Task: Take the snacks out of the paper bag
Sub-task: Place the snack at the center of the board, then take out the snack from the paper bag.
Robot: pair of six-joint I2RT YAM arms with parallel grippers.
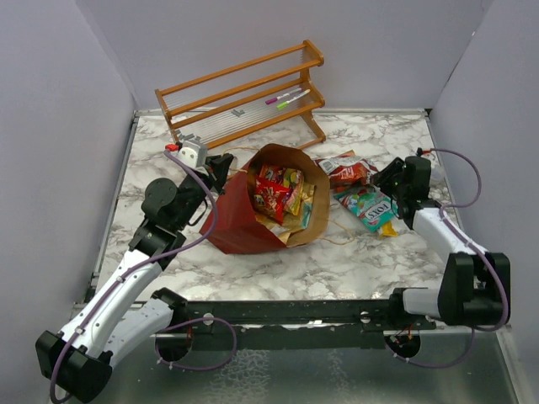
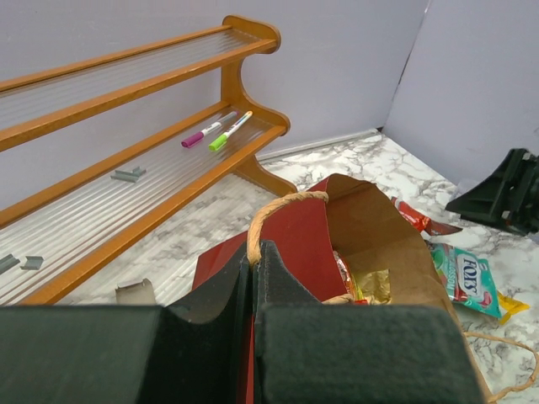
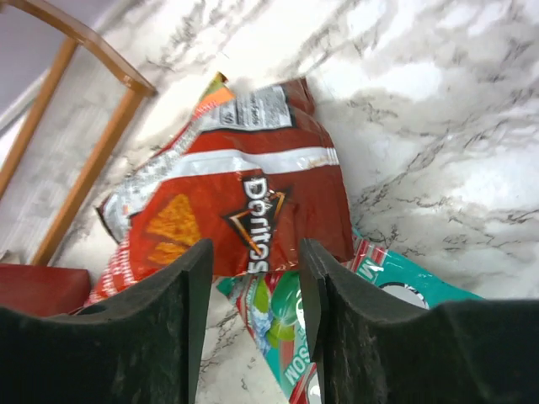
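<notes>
Pinching the paper bag (image 1: 240,227) right now is the left end effector (image 2: 253,252), its two fingers pressed together on the bag's left rim, right where the twine handle (image 2: 274,206) loops up. The bag lies tipped on the marble counter (image 1: 337,261), red outside, brown inside, mouth gaping up toward the overhead camera. Inside that mouth sits a heap of snacks (image 1: 276,192), red, yellow and orange foil all jumbled together. Three more packets are out on the counter just right of the bag. One is a red Doritos packet (image 3: 244,194) close to the bag's rim. Another is a teal packet (image 1: 366,204) on the near side of it, and the Doritos overlaps its edge. The third, a yellow one, pokes out from under the teal one. Over on that side of the bag, the right end effector (image 3: 255,248) hangs above those with fingers partly open and nothing gripped, and the Doritos logo shows clean through the gap. Behind the bag, a wooden rack (image 1: 244,84) stands at the back wall, with a pink pen (image 2: 209,129) and a green pen (image 2: 231,130) lying side by side on one shelf.
</notes>
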